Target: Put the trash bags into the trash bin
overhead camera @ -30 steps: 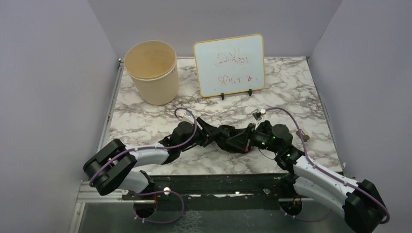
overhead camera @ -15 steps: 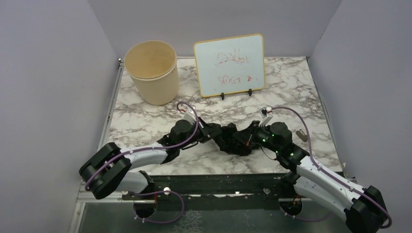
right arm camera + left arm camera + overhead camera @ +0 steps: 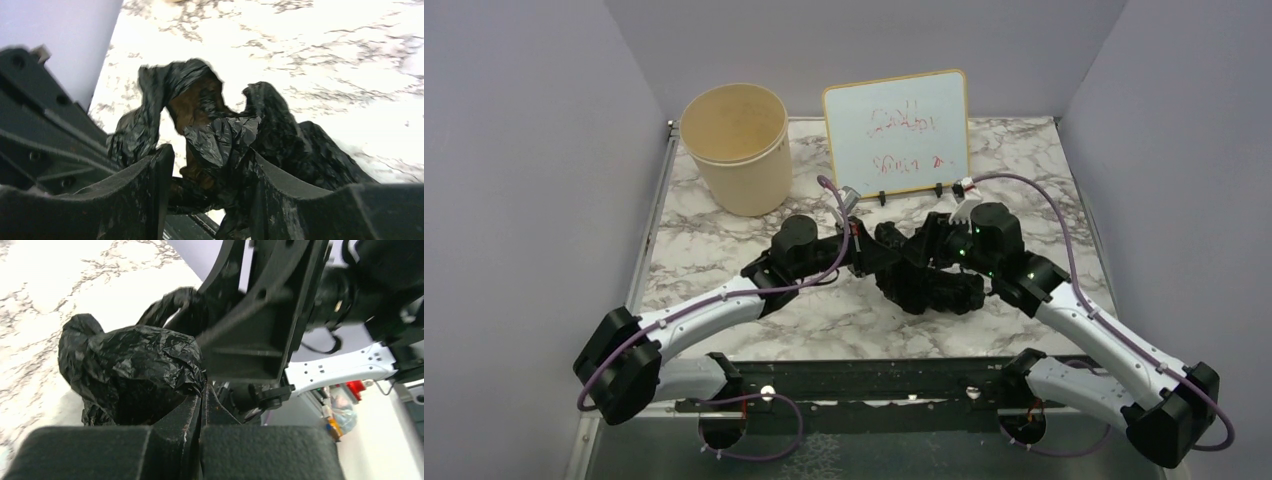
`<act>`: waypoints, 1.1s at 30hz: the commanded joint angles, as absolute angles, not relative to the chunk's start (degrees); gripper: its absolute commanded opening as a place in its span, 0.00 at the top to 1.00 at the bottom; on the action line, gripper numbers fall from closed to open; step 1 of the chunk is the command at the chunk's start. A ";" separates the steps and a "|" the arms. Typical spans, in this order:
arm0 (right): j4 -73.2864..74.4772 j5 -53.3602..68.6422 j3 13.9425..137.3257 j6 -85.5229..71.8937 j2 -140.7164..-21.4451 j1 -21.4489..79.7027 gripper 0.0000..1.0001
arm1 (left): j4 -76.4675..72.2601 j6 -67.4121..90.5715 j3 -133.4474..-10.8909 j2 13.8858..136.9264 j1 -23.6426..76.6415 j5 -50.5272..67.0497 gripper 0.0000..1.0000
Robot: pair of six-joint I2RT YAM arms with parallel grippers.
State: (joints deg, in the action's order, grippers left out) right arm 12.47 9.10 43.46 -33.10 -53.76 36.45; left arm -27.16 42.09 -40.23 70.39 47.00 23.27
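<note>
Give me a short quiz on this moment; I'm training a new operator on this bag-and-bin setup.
1. True or false: the trash bag already lies inside the trash bin.
2. Which gripper is shut on the trash bag? A) left gripper B) right gripper C) both
3. Fill in: beside the trash bin, at the back of the table, stands a ____ with red writing.

Key:
1. False; the bag is between the two grippers, apart from the bin.
2. A; the right gripper's fingers stand apart around the bag.
3. Whiteboard.
</note>
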 commanded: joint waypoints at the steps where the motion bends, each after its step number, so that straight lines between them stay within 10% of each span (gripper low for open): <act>1: 26.83 -1.02 49.96 -33.75 -56.81 36.78 0.43 | -20.25 34.08 -40.17 65.95 47.04 24.28 1.00; 19: 16.50 15.34 48.39 -37.36 -59.06 36.74 0.58 | -13.27 29.35 -42.10 64.00 47.05 25.48 1.00; 33: 12.74 15.75 48.02 -43.61 -57.18 36.74 0.35 | -9.90 28.23 -38.97 62.09 47.16 22.45 1.00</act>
State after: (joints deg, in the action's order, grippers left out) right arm 18.61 12.29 48.60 -40.69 -59.55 36.42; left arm -9.91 29.26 -40.47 64.01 47.00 23.09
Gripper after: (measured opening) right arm 0.628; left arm 0.003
